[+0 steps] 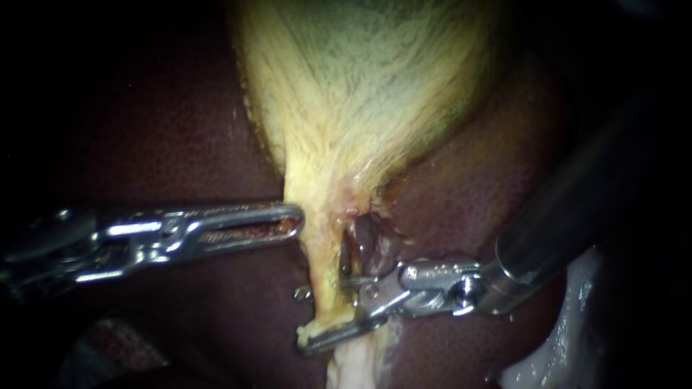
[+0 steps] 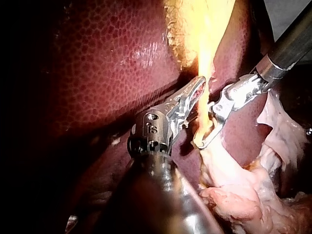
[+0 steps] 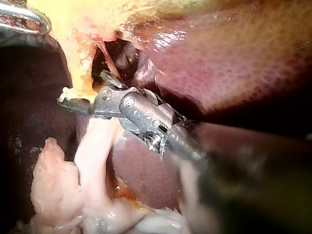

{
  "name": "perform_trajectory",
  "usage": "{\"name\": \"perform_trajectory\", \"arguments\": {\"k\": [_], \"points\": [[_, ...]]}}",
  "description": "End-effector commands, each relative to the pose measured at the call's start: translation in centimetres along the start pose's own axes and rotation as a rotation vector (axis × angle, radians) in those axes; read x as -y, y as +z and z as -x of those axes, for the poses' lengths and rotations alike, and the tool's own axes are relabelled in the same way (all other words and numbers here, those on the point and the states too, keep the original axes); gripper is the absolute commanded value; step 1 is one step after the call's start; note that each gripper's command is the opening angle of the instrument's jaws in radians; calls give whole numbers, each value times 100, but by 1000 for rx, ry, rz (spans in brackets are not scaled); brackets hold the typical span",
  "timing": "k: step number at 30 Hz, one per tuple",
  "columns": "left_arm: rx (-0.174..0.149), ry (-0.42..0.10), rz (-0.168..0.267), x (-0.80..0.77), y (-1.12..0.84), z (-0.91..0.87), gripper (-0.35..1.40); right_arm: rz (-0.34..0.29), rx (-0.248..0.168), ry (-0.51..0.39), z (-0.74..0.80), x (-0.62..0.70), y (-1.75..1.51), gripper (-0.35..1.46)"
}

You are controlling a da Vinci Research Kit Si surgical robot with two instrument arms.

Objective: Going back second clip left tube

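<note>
Jaws of right instrument [image 1: 328, 295] gape wide, holding nothing. The yellow left tube [image 1: 321, 245] runs between them, just below the gallbladder [image 1: 360, 86]. The left instrument [image 1: 292, 218] tip sits against the tube's far edge.

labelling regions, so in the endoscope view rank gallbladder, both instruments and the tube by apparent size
1. gallbladder, largest
2. left instrument and right instrument: about alike; the right shaft sits nearer the camera, so unranked
3. tube, smallest
</note>
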Motion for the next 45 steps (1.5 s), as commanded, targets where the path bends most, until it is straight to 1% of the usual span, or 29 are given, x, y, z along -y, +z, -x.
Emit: {"name": "perform_trajectory", "arguments": {"k": [1,10,17,23,28,31,38,45], "points": [[0,0,0,0,0,0,-35,-4,3,-19,1,0,-1,60],[0,0,0,0,-1,0,-35,-29,15,-152,3,1,-4,60],[-1,0,-1,-1,-2,-1,-35,-45,17,-209,7,8,-22,60],[-1,0,-1,-1,-3,-1,-35,-51,17,-243,5,9,-32,60],[-1,0,-1,-1,-3,-1,-35,-54,15,-240,1,8,-39,60],[-1,1,-1,-2,-4,-1,-35,-61,12,-238,-1,8,-54,60],[-1,1,-1,-2,-4,-1,-35,-13,4,-227,-6,9,-94,60],[-1,1,-1,-2,-4,-1,-35,23,-5,-210,-18,13,-136,60]]}}
